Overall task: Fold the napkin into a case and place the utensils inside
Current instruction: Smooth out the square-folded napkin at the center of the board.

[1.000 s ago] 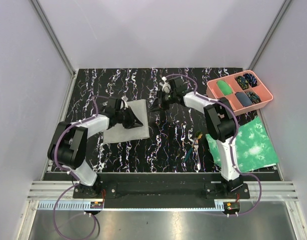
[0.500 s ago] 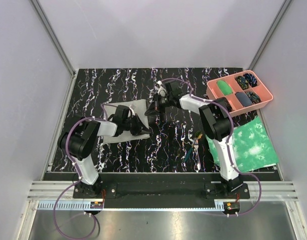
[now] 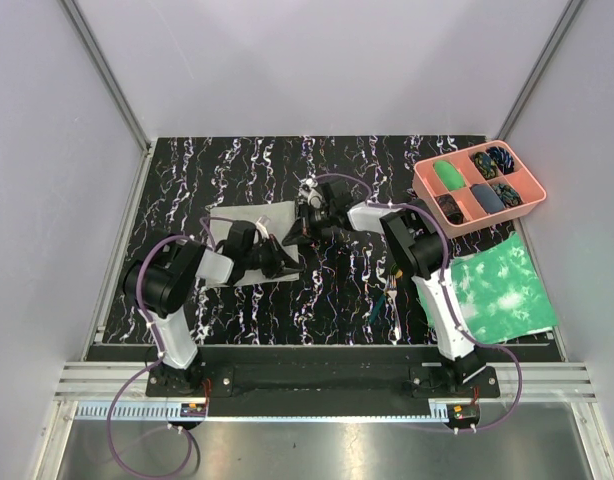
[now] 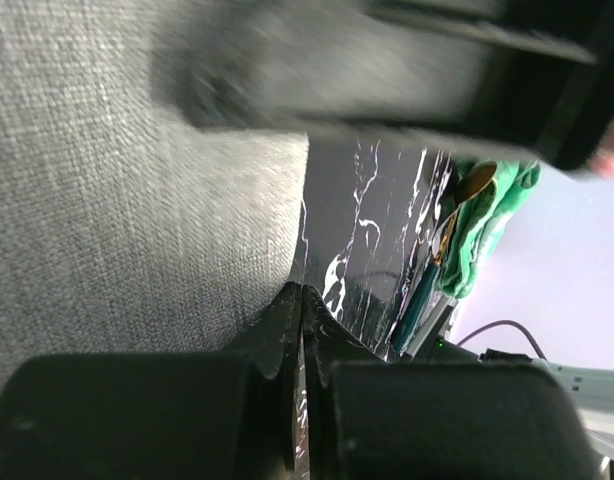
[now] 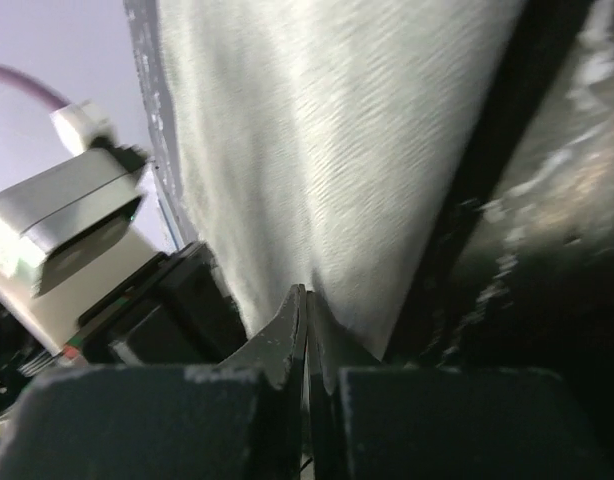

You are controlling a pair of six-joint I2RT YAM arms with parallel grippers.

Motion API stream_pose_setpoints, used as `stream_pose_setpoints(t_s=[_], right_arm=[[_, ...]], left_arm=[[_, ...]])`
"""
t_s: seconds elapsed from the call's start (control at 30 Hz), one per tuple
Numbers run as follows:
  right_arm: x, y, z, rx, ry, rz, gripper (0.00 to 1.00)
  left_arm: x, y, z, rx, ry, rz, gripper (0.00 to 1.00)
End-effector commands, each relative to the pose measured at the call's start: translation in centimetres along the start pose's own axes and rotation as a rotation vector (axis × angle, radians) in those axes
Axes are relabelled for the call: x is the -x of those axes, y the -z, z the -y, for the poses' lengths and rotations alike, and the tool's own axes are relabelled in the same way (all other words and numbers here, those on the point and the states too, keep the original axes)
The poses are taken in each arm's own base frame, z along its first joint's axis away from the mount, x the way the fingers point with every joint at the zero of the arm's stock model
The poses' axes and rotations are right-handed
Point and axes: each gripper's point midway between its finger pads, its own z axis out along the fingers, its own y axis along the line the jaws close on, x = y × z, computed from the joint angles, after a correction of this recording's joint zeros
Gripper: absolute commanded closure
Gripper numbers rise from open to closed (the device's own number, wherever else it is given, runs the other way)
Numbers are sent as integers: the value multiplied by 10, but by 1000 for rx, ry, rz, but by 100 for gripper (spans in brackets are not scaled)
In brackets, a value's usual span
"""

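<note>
- The napkin (image 3: 267, 218) lies flat on the black bench (image 3: 337, 290), on the left side, in front of the left arm.
- It is a thin grey cloth. It looks soft, floppy and very light, so it will bend and sag when it is lifted. It will not break.
- The weave looks a bit rough, so it should not slip out of a tight pinch.
- The best place to take hold is an edge or a corner, with one pinch at each end so the fold stays straight.
- The left tool (image 4: 301, 300) has its two fingers pressed together on the right edge of the napkin, at the near end.
- The right tool (image 5: 305, 300) is pressed together too, and the cloth runs right into its tips near the middle of that edge.
- The utensils (image 3: 392, 290) lie on the bench well apart from the napkin, just beside the green sheet (image 3: 497, 290). They look small, hard and thin.
- A pink tray (image 3: 477, 185) sits at the far right.
- No brand, label or writing can be read anywhere.
</note>
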Motion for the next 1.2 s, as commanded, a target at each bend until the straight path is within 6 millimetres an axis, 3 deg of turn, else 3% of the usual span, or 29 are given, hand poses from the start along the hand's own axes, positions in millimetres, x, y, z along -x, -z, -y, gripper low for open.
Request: stream_pose_setpoints(t_s=[0.0, 0.33, 0.53, 0.57, 0.7, 0.83, 0.93, 1.03, 1.17], right_arm=[[18, -5, 3, 30, 25, 22, 100], [52, -9, 37, 36, -26, 47, 100], [76, -4, 41, 55, -33, 74, 100], [73, -4, 41, 46, -49, 56, 100], [73, 2, 35, 42, -26, 64, 100], [82, 3, 28, 57, -24, 65, 99], [91, 5, 18, 61, -13, 77, 99], [95, 6, 13, 65, -14, 85, 99], [94, 7, 13, 65, -19, 82, 99]], left_arm=[[-18, -1, -8, -12, 8, -34, 98], [-37, 2, -23, -19, 54, -52, 98], [-45, 3, -29, -21, 69, -65, 99], [-43, 5, -19, -59, 48, -63, 99], [-31, 18, 12, -97, -52, -35, 97], [1, 32, 59, -124, -140, 10, 93], [27, 41, 76, -112, -167, 46, 91], [44, 36, 52, -28, -127, 32, 91], [45, 24, 32, -49, -89, -1, 92]])
